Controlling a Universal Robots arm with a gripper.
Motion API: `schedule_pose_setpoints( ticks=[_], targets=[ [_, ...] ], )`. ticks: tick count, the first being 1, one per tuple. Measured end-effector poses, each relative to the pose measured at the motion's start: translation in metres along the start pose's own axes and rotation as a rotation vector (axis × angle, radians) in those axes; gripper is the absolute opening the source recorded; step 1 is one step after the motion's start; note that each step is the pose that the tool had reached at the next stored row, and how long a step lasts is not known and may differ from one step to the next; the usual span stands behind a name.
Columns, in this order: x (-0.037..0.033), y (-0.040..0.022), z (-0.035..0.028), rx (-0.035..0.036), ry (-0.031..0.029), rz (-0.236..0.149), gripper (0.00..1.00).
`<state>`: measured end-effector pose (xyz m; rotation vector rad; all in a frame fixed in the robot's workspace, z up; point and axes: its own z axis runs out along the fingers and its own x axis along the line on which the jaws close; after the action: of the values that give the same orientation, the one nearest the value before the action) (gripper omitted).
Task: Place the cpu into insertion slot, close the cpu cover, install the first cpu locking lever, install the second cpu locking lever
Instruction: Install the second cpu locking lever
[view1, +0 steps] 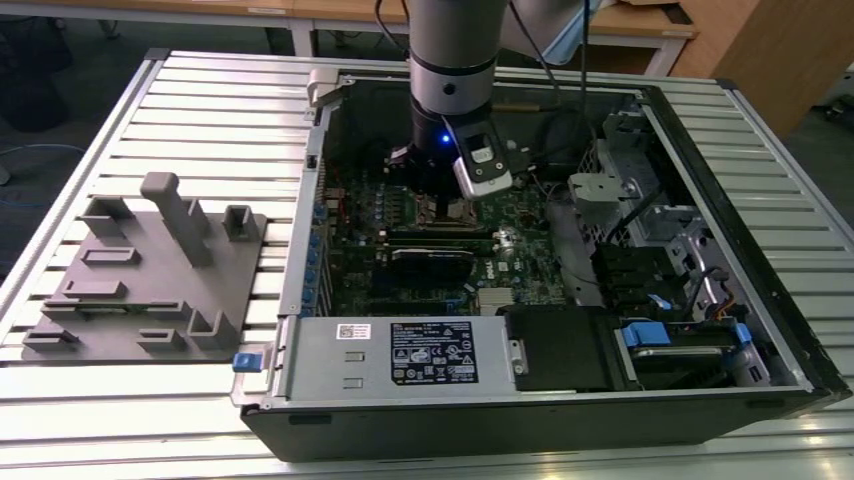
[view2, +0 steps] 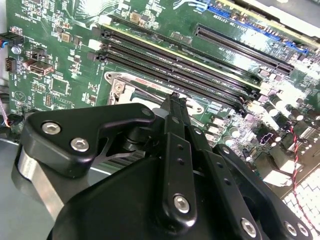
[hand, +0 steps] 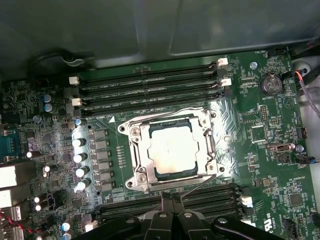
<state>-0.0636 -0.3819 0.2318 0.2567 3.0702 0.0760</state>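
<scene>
In the exterior view the arm (view1: 447, 70) reaches down into the open case (view1: 561, 400) on the bench (view1: 200, 110), gripper (view1: 430, 195) low over the board's far middle

In the second wrist view the fingers (view2: 175, 112) are pressed together, empty, beside the slot (view2: 125, 92)

In the first wrist view the cpu (hand: 171, 149) sits in the slot (hand: 131, 131) at the board's (hand: 260, 150) centre, the cover (hand: 202, 145) shut flat around it, the gripper (hand: 171, 197) at the cover's near edge
</scene>
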Motion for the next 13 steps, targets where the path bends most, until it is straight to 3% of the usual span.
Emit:
schedule_pose_setpoints(
  ticks=[3,6,13],
  targets=[
    [0.0001,0.0000,0.0004,0.0000,0.0011,0.000,0.10],
    [0.0001,-0.0003,0.0015,0.0015,0.0103,-0.003,0.10],
    [-0.0001,-0.0012,0.0017,0.0009,0.0114,-0.013,0.10]
  ],
)
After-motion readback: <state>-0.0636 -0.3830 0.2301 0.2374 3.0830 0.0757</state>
